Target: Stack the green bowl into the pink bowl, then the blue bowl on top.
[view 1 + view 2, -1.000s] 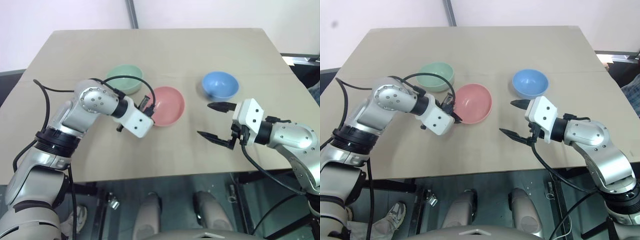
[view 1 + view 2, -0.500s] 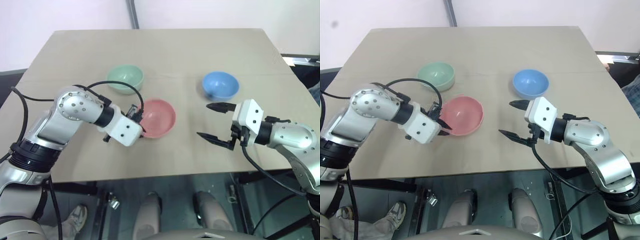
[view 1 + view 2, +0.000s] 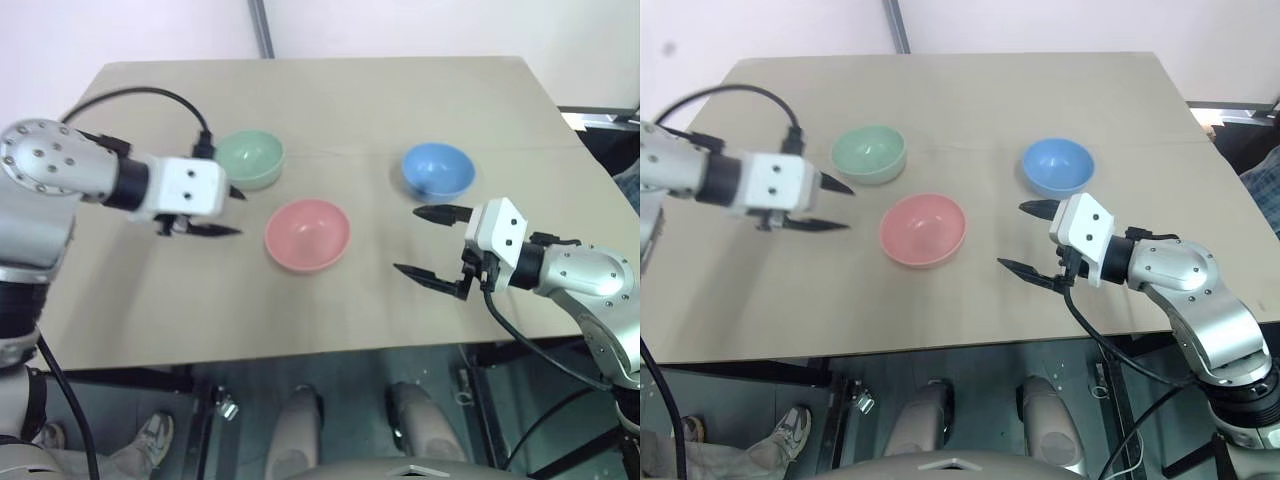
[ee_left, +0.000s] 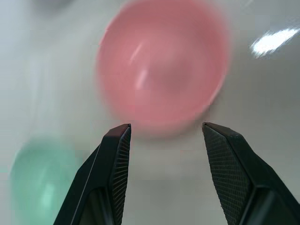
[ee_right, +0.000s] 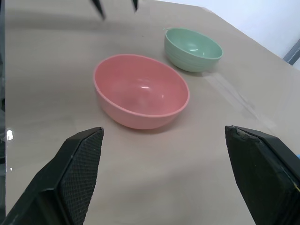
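Three bowls are seen upright and apart on the surface [image 3: 420, 290]; nothing is stacked yet. The green bowl [image 3: 249, 158] sits far left, the pink bowl [image 3: 307, 234] near centre, the blue bowl [image 3: 438, 169] far right.

Left pincer [image 3: 228, 211] is seen parted and empty, above the surface to the left of the pink bowl, just near-side of the green bowl, tips pointing right. Right pincer [image 3: 432, 242] is seen wide open and empty, held near-side of the blue bowl, to the right of the pink one.

Handling, as judged:
- The bowls are judged light, rigid and smooth, likely plastic. Little grip force is needed; breakage is not expected.
- Glossy walls are judged slippery. A grasp across the full outer width is not advised, since the curved sides would probably squirt out.
- A rim pinch is preferred: one finger inside, one outside, at the wall nearest the pincer.
- For the green bowl, the near-left part of the rim is best placed for the left pincer.
- Tilt is to be expected under a one-sided rim hold; it should be released low over the pink bowl so that nesting is self-centred.
- The pink bowl may skid if nudged.
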You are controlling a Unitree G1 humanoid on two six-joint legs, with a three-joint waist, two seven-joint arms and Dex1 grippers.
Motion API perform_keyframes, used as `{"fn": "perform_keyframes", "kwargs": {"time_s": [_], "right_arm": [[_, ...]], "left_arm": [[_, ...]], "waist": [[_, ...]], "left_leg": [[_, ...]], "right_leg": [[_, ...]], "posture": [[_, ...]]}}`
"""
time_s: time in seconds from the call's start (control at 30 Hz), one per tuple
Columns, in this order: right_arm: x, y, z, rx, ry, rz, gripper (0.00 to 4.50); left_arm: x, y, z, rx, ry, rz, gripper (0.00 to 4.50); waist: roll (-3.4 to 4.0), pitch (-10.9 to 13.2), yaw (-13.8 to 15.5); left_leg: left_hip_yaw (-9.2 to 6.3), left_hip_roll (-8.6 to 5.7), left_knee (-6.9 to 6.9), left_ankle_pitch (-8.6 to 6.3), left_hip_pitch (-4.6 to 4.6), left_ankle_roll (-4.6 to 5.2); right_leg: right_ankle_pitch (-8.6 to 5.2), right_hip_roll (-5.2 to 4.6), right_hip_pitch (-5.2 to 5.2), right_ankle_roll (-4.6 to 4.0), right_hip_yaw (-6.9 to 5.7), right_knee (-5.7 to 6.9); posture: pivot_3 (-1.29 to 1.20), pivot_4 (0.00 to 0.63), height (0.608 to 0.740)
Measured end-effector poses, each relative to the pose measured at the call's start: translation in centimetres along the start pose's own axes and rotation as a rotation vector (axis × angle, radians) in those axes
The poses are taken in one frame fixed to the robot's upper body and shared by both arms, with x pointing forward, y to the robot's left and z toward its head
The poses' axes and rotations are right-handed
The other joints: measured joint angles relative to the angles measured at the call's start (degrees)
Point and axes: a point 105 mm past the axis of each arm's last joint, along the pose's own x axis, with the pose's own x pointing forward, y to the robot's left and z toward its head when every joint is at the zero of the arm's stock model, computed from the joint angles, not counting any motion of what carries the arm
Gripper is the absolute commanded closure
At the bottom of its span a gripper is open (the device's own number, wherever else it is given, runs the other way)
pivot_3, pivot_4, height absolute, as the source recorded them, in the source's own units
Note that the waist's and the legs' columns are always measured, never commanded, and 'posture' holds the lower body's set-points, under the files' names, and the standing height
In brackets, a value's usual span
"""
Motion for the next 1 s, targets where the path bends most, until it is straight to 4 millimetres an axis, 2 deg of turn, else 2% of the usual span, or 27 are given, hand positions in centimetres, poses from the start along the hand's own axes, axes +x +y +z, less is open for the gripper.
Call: {"fn": "perform_keyframes", "kwargs": {"time_s": [0.07, 0.13, 0.27, 0.5, 0.53, 0.6, 0.67, 0.7, 0.9, 1.0], "right_arm": [[0.5, -0.3, 0.7, -0.012, -0.028, 0.002, 0.0], [0.7, -0.5, 1.0, -0.019, -0.041, 0.005, 0.0], [1.4, -0.6, 1.5, -0.03, -0.058, 0.02, 0.0], [1.7, -1.0, 1.9, -0.056, -0.063, -0.004, 0.0], [1.7, -1.0, 2.0, -0.06, -0.062, -0.005, 0.0], [1.8, -1.0, 1.9, -0.062, -0.06, -0.007, 0.0], [1.7, -1.0, 2.0, -0.064, -0.059, -0.008, 0.0], [1.7, -1.0, 2.0, -0.065, -0.059, -0.008, 0.0], [1.7, -1.0, 2.0, -0.067, -0.057, -0.01, 0.0], [1.7, -1.1, 2.0, -0.068, -0.056, -0.014, 0.0]], "left_arm": [[0.1, 2.5, -2.8, 0.015, 0.146, 0.101, 1.94], [1.3, 3.9, -3.9, 0.036, 0.202, 0.137, 1.94], [4.6, 5.1, -4.7, 0.084, 0.258, 0.124, 1.94], [7.5, 6.7, -5.2, 0.168, 0.346, 0.127, 1.94], [8.0, 6.7, -5.2, 0.171, 0.346, 0.122, 2.45], [9.1, 6.1, -5.3, 0.178, 0.339, 0.091, 3.18], [9.7, 5.5, -5.4, 0.181, 0.331, 0.057, 4.24], [9.9, 5.3, -5.5, 0.179, 0.332, 0.046, 4.42], [9.4, 5.5, -5.6, 0.18, 0.333, 0.036, 4.42], [8.9, 5.4, -4.9, 0.149, 0.27, 0.027, 4.42]], "waist": [[-0.02, -0.01, 0.47], [-0.02, -0.01, 0.85], [-0.04, 0.0, 1.3], [-0.05, 0.01, 1.12], [-0.04, 0.01, 1.11], [-0.05, 0.01, 1.07], [-0.05, 0.01, 1.06], [-0.05, 0.01, 1.05], [-0.06, 0.02, 1.12], [-0.05, 0.02, 1.12]], "left_leg": [[-0.01, -0.02, 0.06, 0.01, -0.01, 0.0], [0.0, -0.04, 0.14, 0.0, -0.04, 0.0], [-0.01, -0.04, 0.12, 0.0, -0.18, 0.0], [-0.01, -0.03, -0.16, 0.0, -0.19, 0.0], [-0.01, -0.04, -0.18, 0.0, -0.19, 0.0], [0.0, -0.04, -0.22, 0.0, -0.2, 0.0], [-0.01, -0.03, -0.25, 0.0, -0.2, 0.0], [-0.01, -0.03, -0.27, 0.0, -0.2, 0.0], [-0.01, -0.04, -0.27, 0.0, -0.21, 0.0], [-0.02, -0.04, -0.28, 0.0, -0.22, 0.0]], "right_leg": [[0.01, 0.0, 0.03, 0.01, -0.01, 0.0], [0.02, -0.02, 0.04, 0.01, 0.02, 0.0], [0.09, -0.02, -0.05, -0.11, 0.01, -0.03], [0.16, -0.03, -0.12, -0.23, 0.0, -0.21], [0.16, -0.04, -0.12, -0.23, 0.0, -0.23], [0.16, -0.05, -0.13, -0.23, 0.0, -0.27], [0.16, -0.05, -0.13, -0.23, -0.01, -0.29], [0.16, -0.05, -0.13, -0.23, -0.01, -0.3], [0.16, -0.07, -0.12, -0.23, -0.02, -0.32], [0.17, -0.07, -0.13, -0.23, -0.03, -0.33]], "posture": [[0.0, 0.15, 0.727], [0.0, 0.15, 0.727], [0.0, 0.15, 0.727], [0.0, 0.15, 0.727], [0.0, 0.15, 0.727], [0.0, 0.15, 0.727], [0.0, 0.15, 0.727], [0.0, 0.15, 0.727], [0.0, 0.15, 0.727], [0.0, 0.15, 0.727]]}}
